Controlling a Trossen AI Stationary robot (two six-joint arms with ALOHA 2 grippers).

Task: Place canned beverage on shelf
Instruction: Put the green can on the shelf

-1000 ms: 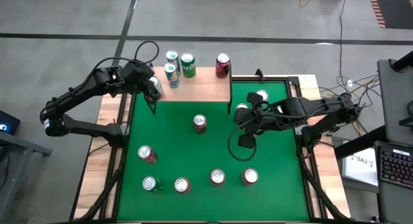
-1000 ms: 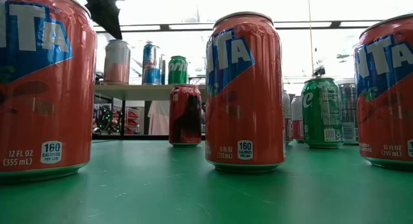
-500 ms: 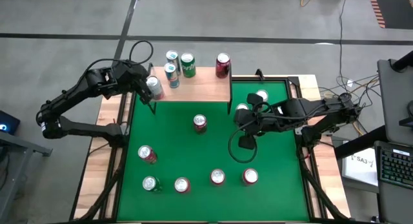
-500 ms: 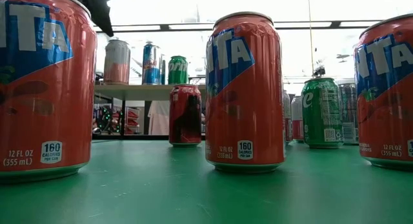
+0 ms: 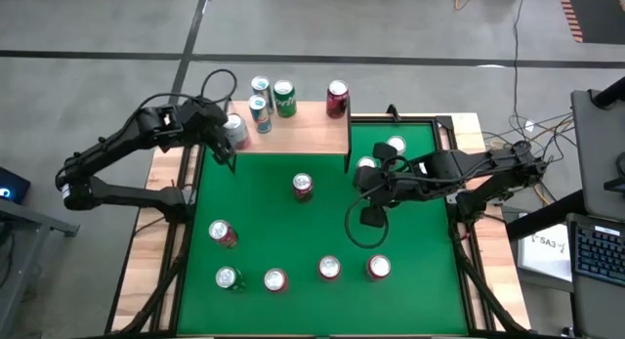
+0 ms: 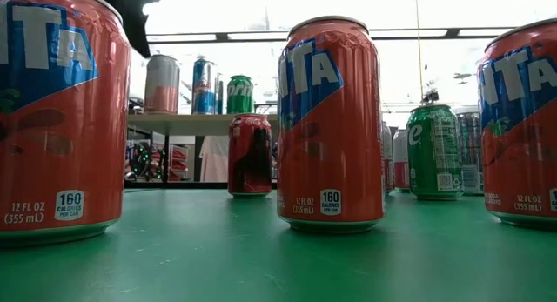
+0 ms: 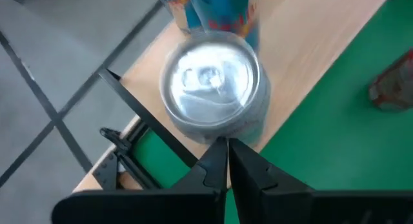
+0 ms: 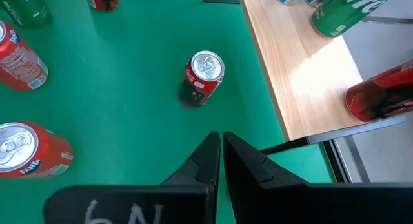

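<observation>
Left gripper [image 5: 224, 142] has shifted slightly at the shelf's [image 5: 303, 134] left edge; its fingers are pressed shut on nothing. Silver can [image 5: 234, 129] stands on the shelf's left end, just beyond the fingertips. Judgement: rigid, light, slick walls; take it at mid-body. Right gripper [image 5: 371, 214], closed and empty, waits over the table's right half. The left wrist view and the low view show the can free of the fingers.

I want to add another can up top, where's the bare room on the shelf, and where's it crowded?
On the shelf, bare wood runs between the green can and the dark red can, and along the front edge. The left end is crowded: silver can and two blue cans by the left claw.
</observation>
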